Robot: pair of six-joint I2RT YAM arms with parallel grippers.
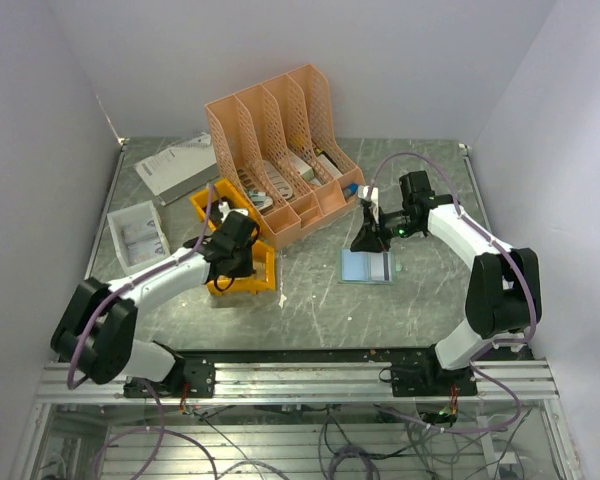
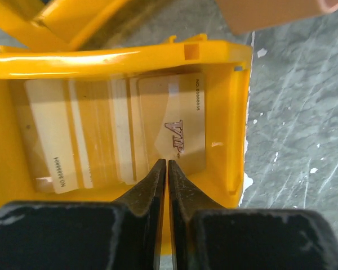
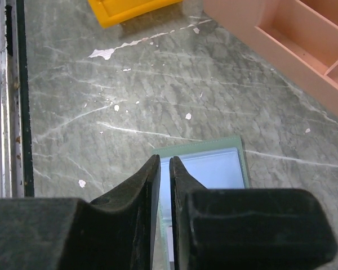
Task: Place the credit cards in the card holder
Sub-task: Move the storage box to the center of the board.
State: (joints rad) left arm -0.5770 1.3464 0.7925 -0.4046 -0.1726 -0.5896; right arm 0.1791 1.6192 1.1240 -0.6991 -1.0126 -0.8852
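Low in both wrist views, the left end effector (image 2: pixel 167 164) and right end effector (image 3: pixel 164 161) stand nearly closed, above the credit cards (image 2: pixel 174 118) and card holder (image 3: pixel 214 164) respectively.

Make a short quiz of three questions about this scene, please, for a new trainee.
1. True or false: the card holder is folded shut.
2. Short answer: what lies under the right gripper?
3. Choose one: where are the cards now?
A. in the yellow bin
B. inside the card holder
C. in the right gripper

Key:
1. False. It lies open, with the light blue inside facing up.
2. The card holder.
3. A.
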